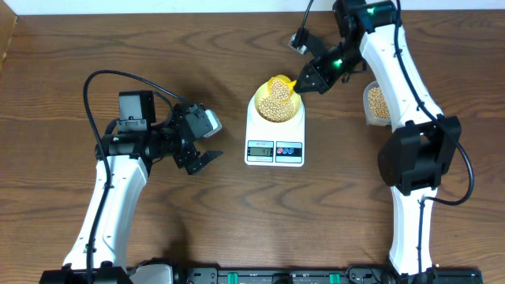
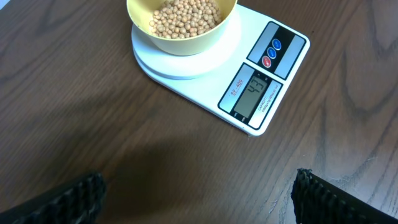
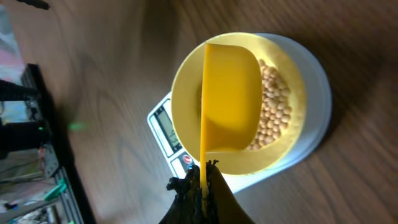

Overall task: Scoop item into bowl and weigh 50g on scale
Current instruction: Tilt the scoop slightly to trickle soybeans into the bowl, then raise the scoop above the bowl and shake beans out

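The pale yellow bowl [image 1: 275, 102] stands on the white scale [image 1: 274, 150] and holds many tan beans [image 2: 185, 17]. The scale's display [image 2: 252, 93] shows a reading that looks like 43. My right gripper [image 3: 204, 180] is shut on the handle of a bright yellow scoop [image 3: 229, 102], held tilted over the bowl [image 3: 186, 81]; the scoop [image 1: 282, 84] holds tan beans. In the overhead view the right gripper [image 1: 306, 80] sits at the bowl's far right. My left gripper [image 1: 203, 158] is open and empty, left of the scale; its fingers frame bare table [image 2: 199, 199].
A clear tub [image 1: 377, 102] with more beans stands right of the scale, partly behind the right arm. The table is dark wood. Equipment lines the front edge.
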